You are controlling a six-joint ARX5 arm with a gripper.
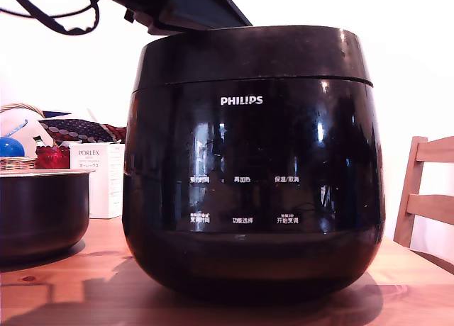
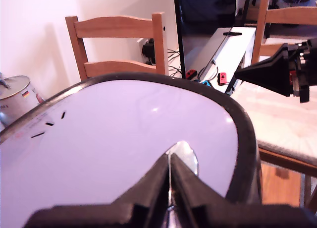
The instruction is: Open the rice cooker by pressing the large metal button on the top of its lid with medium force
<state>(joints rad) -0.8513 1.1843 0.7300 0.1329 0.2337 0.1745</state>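
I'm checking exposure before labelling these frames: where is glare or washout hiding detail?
Exterior view: the background is blown out white, and reflections streak the rice cooker's glossy front, though its labels stay readable. Wrist view: the lid top is washed out pale, and the tool is near and soft.

White "PHILIPS" sits high on the glossy black front of the rice cooker [image 1: 252, 170]; below it run two rows of small white Chinese labels, three to a row; the upper row's right one reads 保温/取消, the lower row's middle one 功能选择 and its right one 开始烹调, while the others are too blurred to make out; off at the exterior view's left, a white box [image 1: 98, 178] shows "PORLEX" with finer print under it that can't be read; the wrist view offers no legible text.
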